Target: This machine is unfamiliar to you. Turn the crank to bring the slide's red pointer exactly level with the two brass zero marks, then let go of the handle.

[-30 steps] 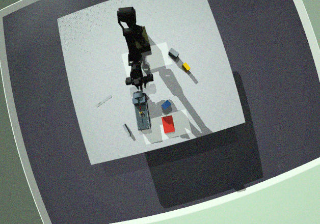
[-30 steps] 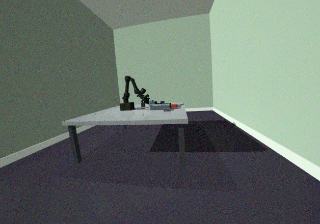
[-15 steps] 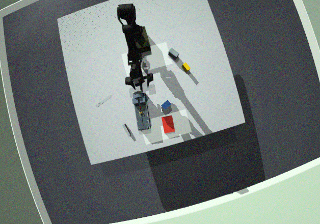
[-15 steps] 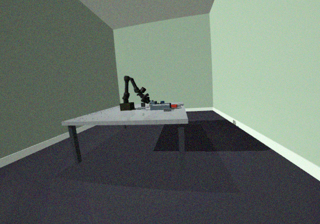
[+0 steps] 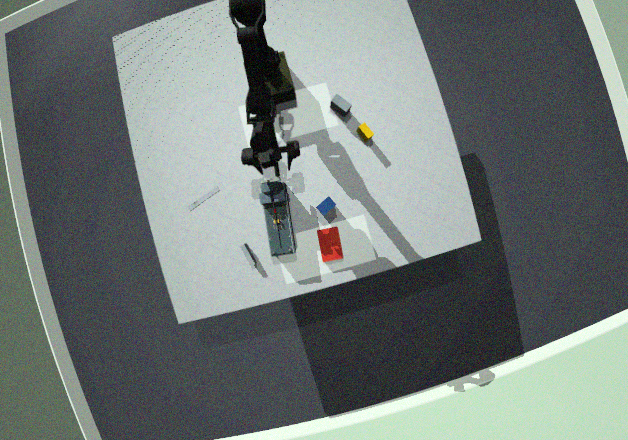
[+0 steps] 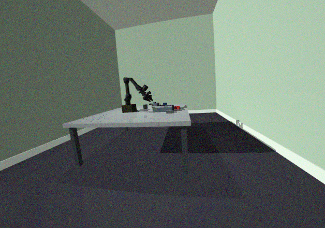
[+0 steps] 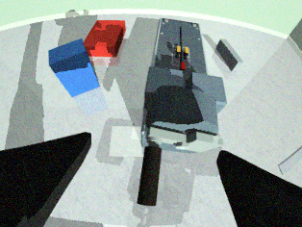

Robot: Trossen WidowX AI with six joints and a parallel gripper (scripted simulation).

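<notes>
The crank machine (image 5: pixel 280 236) (image 6: pixel 162 109) is a long blue-grey box with a rounded housing (image 7: pixel 168 84) at its near end. Two brass zero marks (image 7: pixel 183 49) flank the slot on its top. The red pointer (image 7: pixel 183 65) lies on the housing side of the marks, not level with them; it is tiny in the top view. The black handle (image 7: pixel 150 175) sticks out from the crank (image 7: pixel 185 138) toward the wrist camera. My gripper (image 5: pixel 276 169) (image 6: pixel 150 100) (image 7: pixel 155 149) is wide open and empty, with its fingers spread on either side of the handle and not touching it.
A blue block (image 5: pixel 326 205) (image 7: pixel 77 72) and a red block (image 5: pixel 329 244) (image 7: pixel 101 40) stand beside the machine. A dark thin block (image 5: pixel 250 257) (image 7: pixel 227 54) lies on its other side. A grey block (image 5: pixel 340 104), a yellow block (image 5: pixel 365 130) and a pale strip (image 5: pixel 204 198) lie farther off.
</notes>
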